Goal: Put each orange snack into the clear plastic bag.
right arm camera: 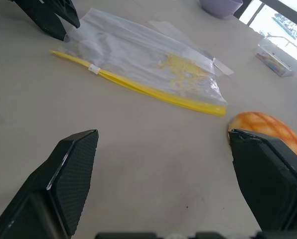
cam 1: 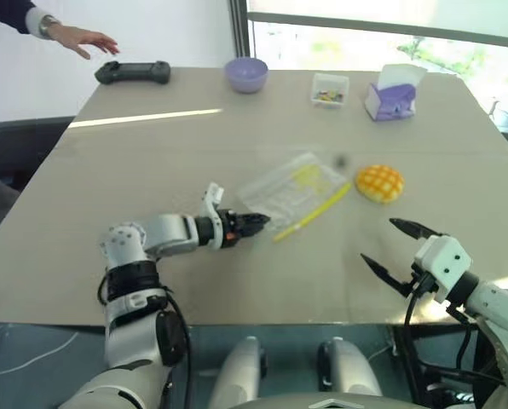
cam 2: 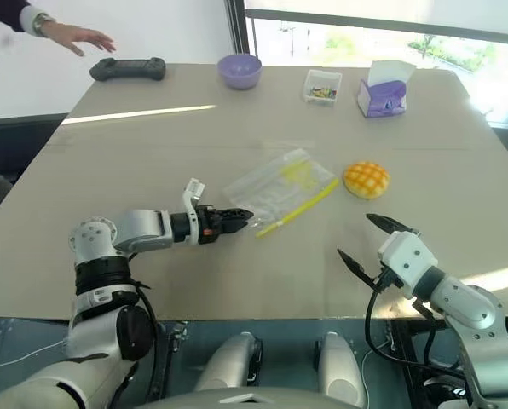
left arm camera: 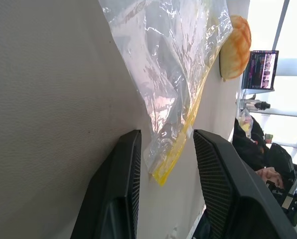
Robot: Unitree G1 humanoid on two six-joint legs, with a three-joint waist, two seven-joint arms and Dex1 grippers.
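Observation:
The orange snack (cam 1: 379, 182), a domed bun with a criss-cross top, sits on the table (cam 1: 152, 162) just right of the clear plastic bag (cam 1: 292, 187). The bag lies flat, its yellow seal strip (cam 1: 314, 213) along the near edge. My left gripper (cam 1: 258, 223) is at the bag's near left corner. In the left wrist view its fingers (left arm camera: 123, 189) stand apart with that corner (left arm camera: 161, 164) loose between them. My right gripper (cam 1: 380, 241) hovers wide open in front of the bun, holding nothing. The right wrist view shows the bun (right arm camera: 265, 127) and the bag (right arm camera: 138, 55) ahead of it.
Along the far side stand a purple bowl (cam 1: 246, 73), a small clear box of coloured bits (cam 1: 329, 89) and a purple tissue pack (cam 1: 392, 98). A black controller (cam 1: 133, 72) lies at the far left, with a person's hand (cam 1: 83, 38) above it.

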